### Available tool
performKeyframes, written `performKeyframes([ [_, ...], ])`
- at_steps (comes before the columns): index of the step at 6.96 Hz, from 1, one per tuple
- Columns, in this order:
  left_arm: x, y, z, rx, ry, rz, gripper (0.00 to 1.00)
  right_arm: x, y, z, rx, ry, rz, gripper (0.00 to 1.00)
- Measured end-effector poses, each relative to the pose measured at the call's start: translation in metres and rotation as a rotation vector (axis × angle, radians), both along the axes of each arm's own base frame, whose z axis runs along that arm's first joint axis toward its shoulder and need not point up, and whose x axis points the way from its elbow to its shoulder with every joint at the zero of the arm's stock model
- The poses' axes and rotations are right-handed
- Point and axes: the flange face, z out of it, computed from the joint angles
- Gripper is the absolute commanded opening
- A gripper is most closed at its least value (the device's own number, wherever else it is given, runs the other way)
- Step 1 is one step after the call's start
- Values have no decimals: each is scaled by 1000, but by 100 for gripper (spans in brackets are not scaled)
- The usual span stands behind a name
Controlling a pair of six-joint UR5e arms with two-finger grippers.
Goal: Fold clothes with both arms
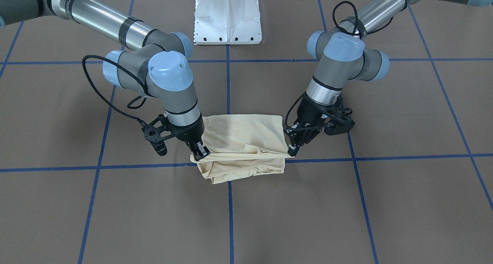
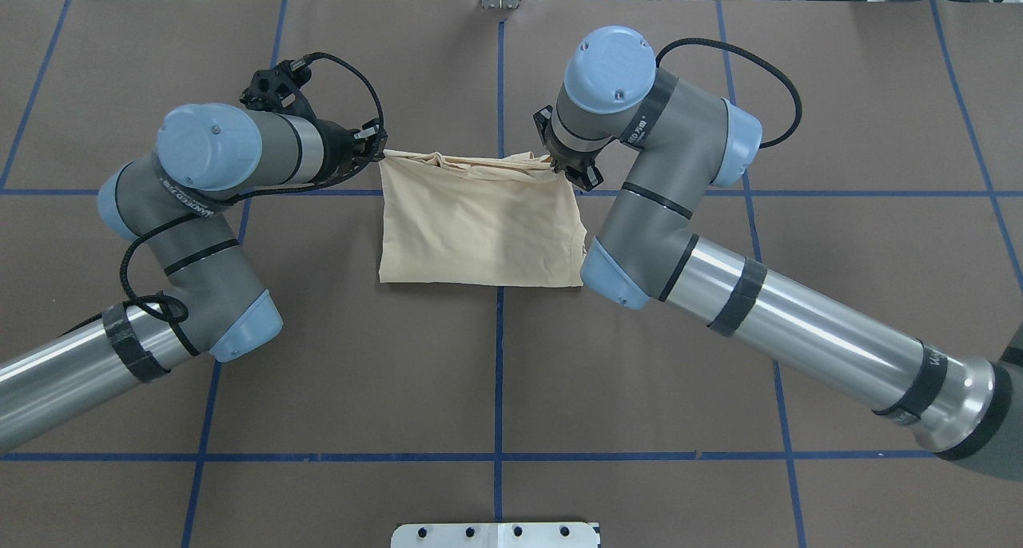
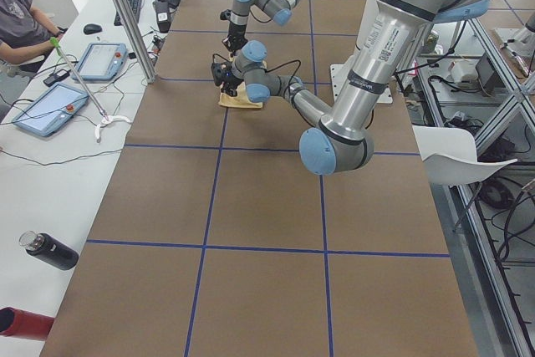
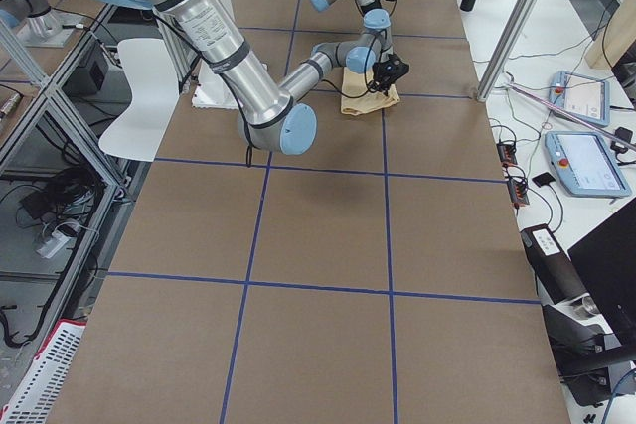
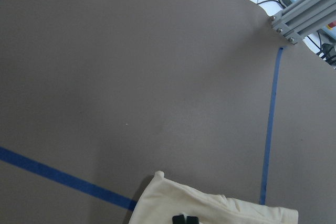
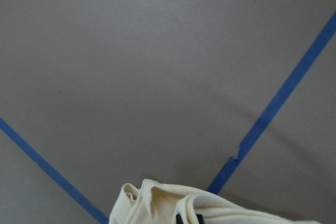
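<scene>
The pale cream-yellow T-shirt (image 2: 479, 224) lies folded into a small rectangle at the table's middle; its print is hidden. It also shows in the front-facing view (image 1: 242, 135). My left gripper (image 2: 376, 152) is shut on the shirt's far left corner, seen on the right in the front-facing view (image 1: 292, 150). My right gripper (image 2: 571, 171) is shut on the far right corner (image 1: 200, 153). That far edge is held slightly raised, with layers bunched and drooping under it. Each wrist view shows cloth (image 5: 210, 211) (image 6: 157, 205) at its fingertips.
Brown table surface with blue tape grid lines (image 2: 499, 372). White pedestal base (image 1: 228, 17) on the robot's side. Beyond the shirt stands an aluminium post (image 5: 304, 9). A side bench holds tablets (image 3: 50, 110), a bottle (image 3: 50, 251) and an operator (image 3: 21, 22).
</scene>
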Motion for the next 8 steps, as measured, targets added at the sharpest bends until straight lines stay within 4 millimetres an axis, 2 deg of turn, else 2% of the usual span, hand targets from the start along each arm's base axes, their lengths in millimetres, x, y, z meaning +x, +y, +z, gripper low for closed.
performKeyframes([
  [1, 5, -19, 16, 10, -12, -12, 57, -8, -26, 3, 30, 15, -18, 100],
  [2, 1, -39, 26, 31, -32, -24, 58, -4, -59, 5, 83, 25, -34, 100],
  [3, -9, -53, 29, 51, -47, -36, 58, 22, -95, 3, 123, 31, -56, 100],
  [4, -15, -59, 29, 62, -50, -40, 57, 49, -118, 2, 137, 23, -76, 100],
  [5, -22, -61, 25, 70, -44, -38, 57, 69, -132, 4, 145, 19, -88, 100],
  [6, -35, -62, 20, 93, -42, -7, 57, 91, -140, 14, 149, 14, -105, 100],
  [7, -60, -58, 22, 156, -66, 58, 57, 127, -143, 41, 170, 14, -146, 100],
  [8, -95, -50, 36, 250, -126, 123, 57, 176, -141, 85, 224, 30, -223, 100],
])
